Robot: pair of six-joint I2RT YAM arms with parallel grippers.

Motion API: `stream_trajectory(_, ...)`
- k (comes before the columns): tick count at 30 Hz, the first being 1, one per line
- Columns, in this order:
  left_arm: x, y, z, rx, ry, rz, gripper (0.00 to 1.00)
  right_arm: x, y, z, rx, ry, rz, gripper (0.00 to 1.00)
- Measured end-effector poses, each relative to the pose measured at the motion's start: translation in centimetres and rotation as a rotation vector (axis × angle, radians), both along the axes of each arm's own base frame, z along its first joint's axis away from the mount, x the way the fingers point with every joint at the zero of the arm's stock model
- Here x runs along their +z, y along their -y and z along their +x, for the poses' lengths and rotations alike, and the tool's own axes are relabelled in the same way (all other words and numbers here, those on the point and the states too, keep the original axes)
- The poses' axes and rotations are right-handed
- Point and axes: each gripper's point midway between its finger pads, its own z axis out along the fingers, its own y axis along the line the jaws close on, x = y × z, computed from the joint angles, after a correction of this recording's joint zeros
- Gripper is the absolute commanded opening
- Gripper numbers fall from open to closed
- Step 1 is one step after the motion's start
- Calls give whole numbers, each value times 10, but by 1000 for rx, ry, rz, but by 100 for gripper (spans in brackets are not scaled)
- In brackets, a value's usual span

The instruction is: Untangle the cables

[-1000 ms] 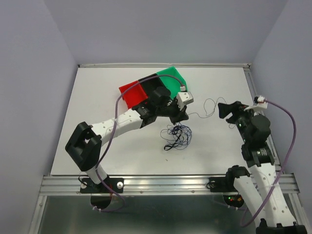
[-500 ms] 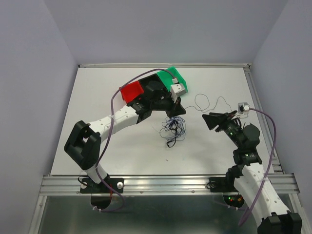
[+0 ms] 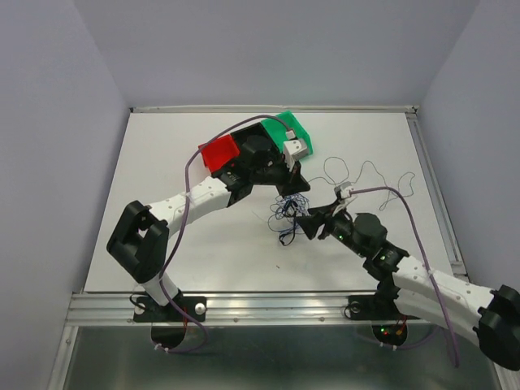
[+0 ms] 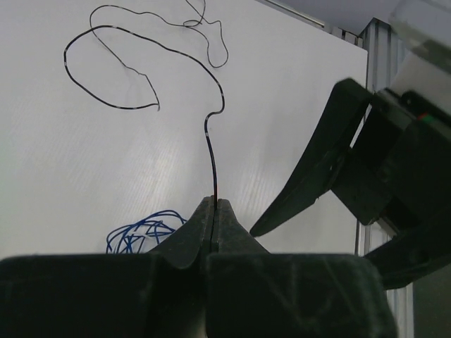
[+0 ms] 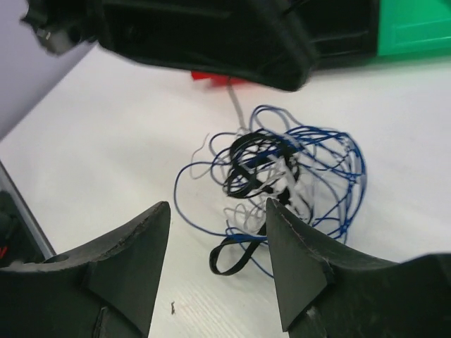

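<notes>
Cables (image 3: 289,213): we note a loose clump of blue, black and whitish wire lying on the white table (image 3: 171,154) near its middle, between the two grippers. In the right wrist view the clump (image 5: 282,165) lies flat, blue loops outermost, with a black knot and whitish strands at the core.

One black strand (image 4: 210,144) leaves the clump area. It runs up from the left fingertips, then curls in wide loops across the table toward the right side (image 3: 367,172).

Left gripper (image 3: 294,188): jaws fully closed, pinching that black strand at the very tips (image 4: 214,204), just above the clump.

Right gripper (image 5: 218,208): jaws parted about midway, gripping nothing. It points at the clump from the near right side, and the clump shows beyond the gap.

Containers: a red bin (image 3: 218,152) and a green bin (image 3: 288,128) sit behind the left gripper at the far centre. The left arm partly covers a black bin between them. We cannot tell their contents.
</notes>
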Motion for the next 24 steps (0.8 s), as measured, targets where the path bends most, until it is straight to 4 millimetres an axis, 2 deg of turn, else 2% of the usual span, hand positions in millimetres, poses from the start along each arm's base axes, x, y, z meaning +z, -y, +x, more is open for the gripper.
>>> stream_trajectory(2, -2, 0, -1, -1, -4, 2, 0, -11, -11, -5, 15, -1, -45, 60)
stream_trajectory(5, 0, 0, -2, -3, -16, -5, 0, -15, -20, -6, -1, 31, -81, 59)
stream_trajectory(15, 0, -2, -11, -13, -49, -21, 0, 10, -14, 14, -118, 156, -62, 60)
stream_trajectory(24, 4, 0, -17, -35, -84, -39, 0, 16, -21, 26, -135, 199, -98, 49)
